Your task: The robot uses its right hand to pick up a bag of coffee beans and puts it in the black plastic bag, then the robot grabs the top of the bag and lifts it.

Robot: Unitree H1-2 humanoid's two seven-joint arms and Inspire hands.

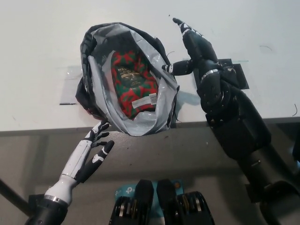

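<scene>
White and nearest to us, our left hand (92, 151) hung below the table (37, 56) edge, its fingers spread and holding nothing. One black plastic bag (125, 79) sat at that edge, its near side hanging over. Inside lay one bag of coffee beans (133, 82), its lower part hidden by the bag's grey fold. Our right hand (194, 47) was outside the bag, just right of its rim, fingers apart. Behind it, bare table stretched far.
</scene>
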